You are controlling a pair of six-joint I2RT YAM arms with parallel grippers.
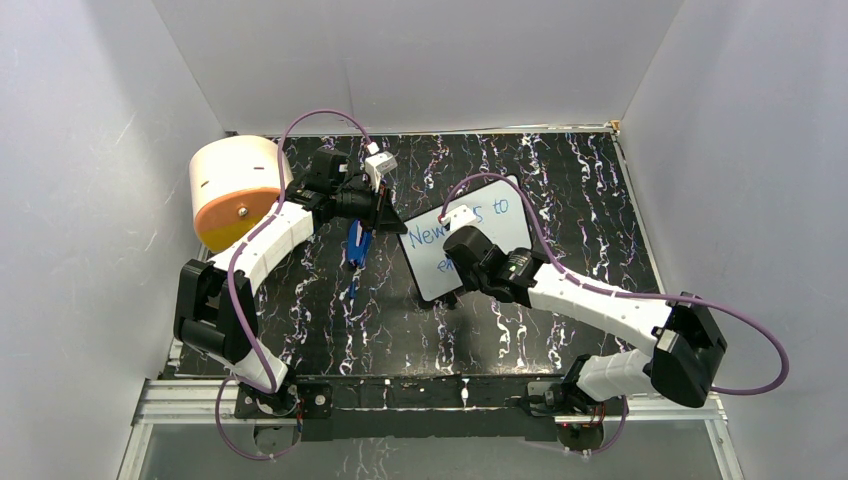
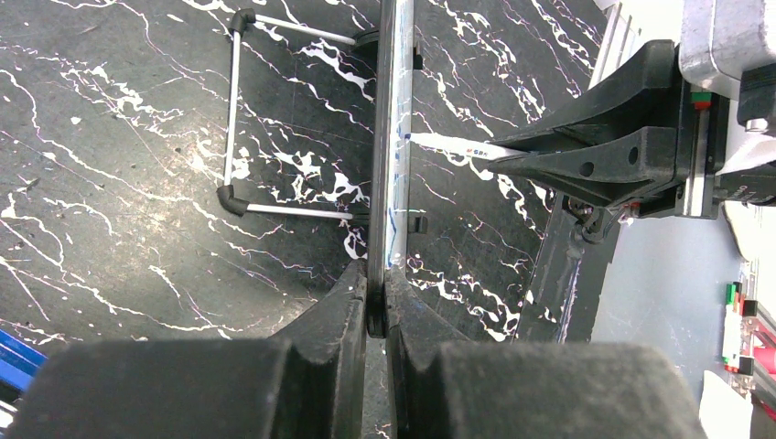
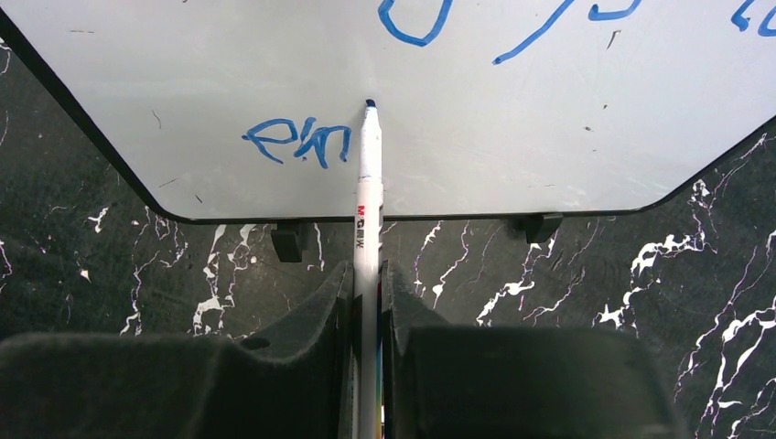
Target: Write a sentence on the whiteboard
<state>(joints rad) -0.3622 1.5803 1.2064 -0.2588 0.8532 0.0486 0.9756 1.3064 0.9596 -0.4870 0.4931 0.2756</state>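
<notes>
The whiteboard (image 1: 505,238) stands tilted on the dark marbled table, propped on its wire stand (image 2: 233,110). My left gripper (image 1: 393,222) is shut on its left edge; in the left wrist view the board (image 2: 389,137) appears edge-on between the fingers (image 2: 343,311). My right gripper (image 3: 368,274) is shut on a white marker (image 3: 369,192), whose blue tip meets the board (image 3: 549,119) just right of the letters "em" (image 3: 297,140). The sentence (image 1: 430,237) reads "New", a hidden part, then "s to" on the upper line.
An orange-and-cream cylinder (image 1: 235,190) lies at the back left beside the left arm. A blue object (image 1: 358,245) rests on the table just left of the board. White walls enclose the table on three sides.
</notes>
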